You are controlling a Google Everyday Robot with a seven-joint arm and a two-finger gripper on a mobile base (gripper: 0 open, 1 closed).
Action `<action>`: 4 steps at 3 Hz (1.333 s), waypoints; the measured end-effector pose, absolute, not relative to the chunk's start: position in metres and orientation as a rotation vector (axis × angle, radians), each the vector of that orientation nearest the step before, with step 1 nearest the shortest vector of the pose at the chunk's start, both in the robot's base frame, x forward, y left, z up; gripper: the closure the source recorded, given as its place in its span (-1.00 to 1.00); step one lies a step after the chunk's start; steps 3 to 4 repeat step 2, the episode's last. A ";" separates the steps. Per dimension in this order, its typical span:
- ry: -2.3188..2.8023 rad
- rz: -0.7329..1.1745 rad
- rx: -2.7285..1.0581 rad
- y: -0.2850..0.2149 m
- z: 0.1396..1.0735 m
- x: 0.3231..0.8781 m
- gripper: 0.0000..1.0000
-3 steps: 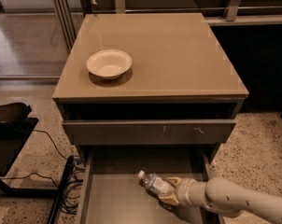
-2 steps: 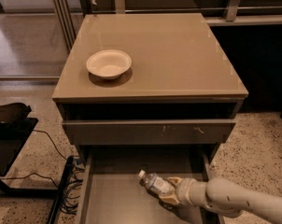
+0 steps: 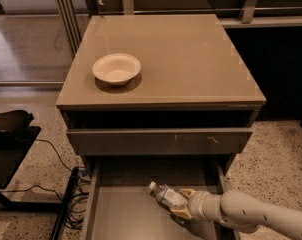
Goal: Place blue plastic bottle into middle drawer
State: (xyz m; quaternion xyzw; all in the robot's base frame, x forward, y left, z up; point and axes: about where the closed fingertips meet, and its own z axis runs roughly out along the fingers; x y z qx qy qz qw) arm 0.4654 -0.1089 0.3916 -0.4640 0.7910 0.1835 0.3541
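Observation:
The blue plastic bottle, clear with a white cap, lies tilted low over the floor of the pulled-out middle drawer, cap pointing up-left. My gripper reaches in from the lower right on a white arm and is opening at the bottle's lower end. The bottle sits in the drawer's right half; I cannot tell whether it touches the floor.
A white round bowl stands on the cabinet top. The drawer above, whose front panel has white scuffs, is slightly open. A black stand and cables lie on the floor at left.

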 end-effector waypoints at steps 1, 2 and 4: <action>2.045 0.474 -1.200 -0.109 0.392 0.465 -1.00; 2.045 0.474 -1.200 -0.109 0.392 0.465 -1.00; 2.045 0.474 -1.200 -0.109 0.392 0.465 -1.00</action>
